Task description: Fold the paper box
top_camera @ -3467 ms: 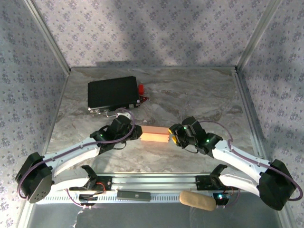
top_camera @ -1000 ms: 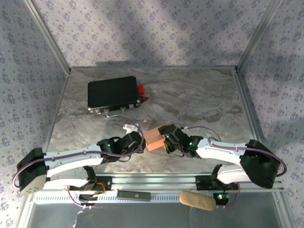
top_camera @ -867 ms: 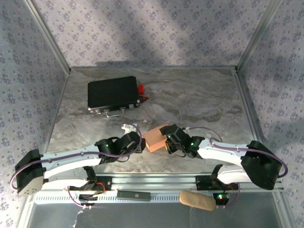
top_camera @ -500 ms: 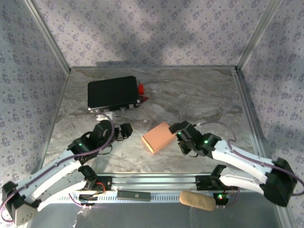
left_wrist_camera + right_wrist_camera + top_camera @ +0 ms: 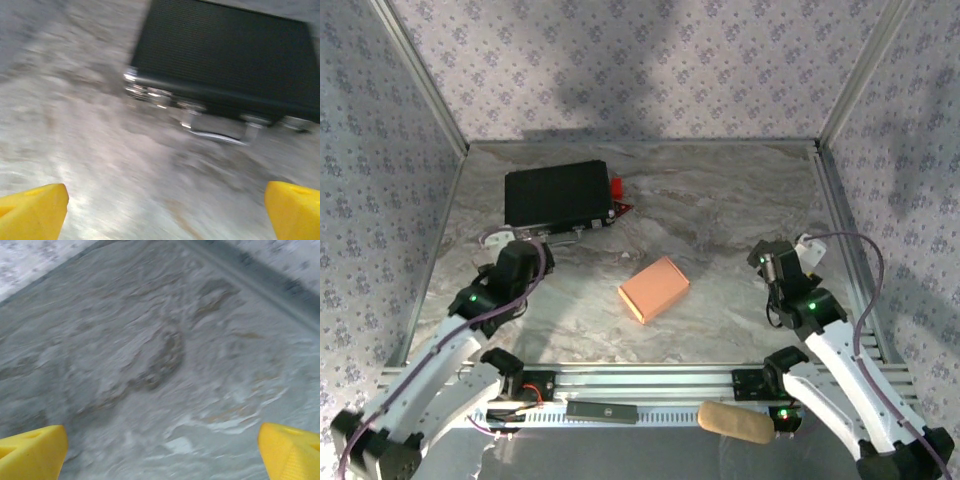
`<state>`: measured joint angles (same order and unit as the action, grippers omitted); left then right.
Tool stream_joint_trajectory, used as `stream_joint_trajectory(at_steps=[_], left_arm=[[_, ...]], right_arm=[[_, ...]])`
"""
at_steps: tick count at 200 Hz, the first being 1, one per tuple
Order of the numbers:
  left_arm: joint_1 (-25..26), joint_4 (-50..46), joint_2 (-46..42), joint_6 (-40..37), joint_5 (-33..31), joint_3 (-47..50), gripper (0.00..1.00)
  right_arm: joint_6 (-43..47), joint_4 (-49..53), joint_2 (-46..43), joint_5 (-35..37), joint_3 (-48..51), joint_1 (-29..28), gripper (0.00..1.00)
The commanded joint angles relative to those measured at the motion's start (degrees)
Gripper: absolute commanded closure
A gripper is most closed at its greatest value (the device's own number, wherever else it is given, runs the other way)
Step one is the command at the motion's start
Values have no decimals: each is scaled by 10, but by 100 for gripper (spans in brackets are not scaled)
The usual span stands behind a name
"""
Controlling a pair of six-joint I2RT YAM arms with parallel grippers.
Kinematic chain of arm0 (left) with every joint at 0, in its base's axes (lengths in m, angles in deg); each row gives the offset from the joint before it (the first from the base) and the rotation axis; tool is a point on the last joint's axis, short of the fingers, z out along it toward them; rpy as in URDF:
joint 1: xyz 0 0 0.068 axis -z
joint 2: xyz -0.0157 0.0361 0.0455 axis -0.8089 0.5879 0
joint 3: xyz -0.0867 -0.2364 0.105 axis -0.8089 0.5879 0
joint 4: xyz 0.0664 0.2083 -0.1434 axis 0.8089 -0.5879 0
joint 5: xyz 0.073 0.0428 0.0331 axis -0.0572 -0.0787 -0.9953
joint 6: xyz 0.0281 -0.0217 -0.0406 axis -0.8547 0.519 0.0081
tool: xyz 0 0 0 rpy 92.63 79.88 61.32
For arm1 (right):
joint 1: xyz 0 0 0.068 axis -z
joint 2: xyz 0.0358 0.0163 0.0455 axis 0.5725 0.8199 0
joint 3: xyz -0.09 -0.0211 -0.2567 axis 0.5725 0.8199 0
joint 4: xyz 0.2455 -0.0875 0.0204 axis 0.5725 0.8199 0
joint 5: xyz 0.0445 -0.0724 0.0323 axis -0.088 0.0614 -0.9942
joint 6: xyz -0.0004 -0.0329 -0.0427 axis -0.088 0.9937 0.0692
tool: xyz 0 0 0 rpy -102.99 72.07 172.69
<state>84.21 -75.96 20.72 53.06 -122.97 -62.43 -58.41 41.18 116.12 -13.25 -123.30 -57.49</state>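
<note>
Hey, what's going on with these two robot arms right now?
Neither arm is holding anything. The paper box lies on the table between the arms, looking folded into a small closed box, with nothing touching it. The left gripper is open and faces the black case. The right gripper is open over bare table on the right side.

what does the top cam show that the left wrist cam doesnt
Top view adds: the paper box, a closed box lying free on the marble table, the tan pad at the near edge, and a red item beside the black case. Left wrist view adds: a close look at the case's silver handle and latches, with the left gripper open, its yellow fingertips spread wide above bare table. Shared: the black case and the marble table.
</note>
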Motion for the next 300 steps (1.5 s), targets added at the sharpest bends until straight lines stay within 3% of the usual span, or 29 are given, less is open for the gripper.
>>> stream_joint_trajectory(at_steps=[1,10,20,37,54,67,90,101,134,156,168,180,193,205,214,230,245,255,300], left_arm=[[-15,115,43,-135,-171,34,0],[-26,220,54,-261,-118,69,0],[-55,287,66,-337,-45,96,0],[-136,378,97,-358,82,126,0],[-210,500,137,-356,191,170,0],[-230,586,167,-365,206,196,0],[-251,645,235,-377,235,190,0],[-252,654,264,-387,245,178,0],[-253,738,324,-415,264,167,0],[-256,728,349,-408,280,143,0],[-256,810,381,-406,290,168,0],[-268,894,412,-394,296,200,0],[-282,957,446,-381,309,212,0],[-284,878,423,-377,316,193,0],[-291,873,437,-378,337,177,0],[-301,795,436,-367,336,138,0],[-320,803,436,-349,357,142,0],[-321,809,437,-349,356,144,0],[-320,806,437,-349,356,142,0]], right_arm=[[43,8,6,89,1,28,1],[40,-3,8,115,1,40,1],[102,-80,5,122,27,53,1],[323,-337,4,-9,125,98,1],[358,-530,23,-44,220,136,1],[368,-599,61,-67,251,171,1],[371,-652,159,-123,252,219,1],[402,-721,205,-137,259,226,1],[381,-826,296,-180,247,243,1],[391,-903,367,-186,241,245,1],[412,-948,415,-222,239,253,1],[419,-889,403,-234,219,248,1],[439,-939,424,-238,227,236,1],[454,-988,451,-237,242,225,1],[462,-1028,478,-234,247,219,1],[459,-924,461,-257,207,224,1],[446,-847,471,-222,160,224,1],[451,-887,477,-221,172,224,1],[451,-870,475,-210,165,219,1]])
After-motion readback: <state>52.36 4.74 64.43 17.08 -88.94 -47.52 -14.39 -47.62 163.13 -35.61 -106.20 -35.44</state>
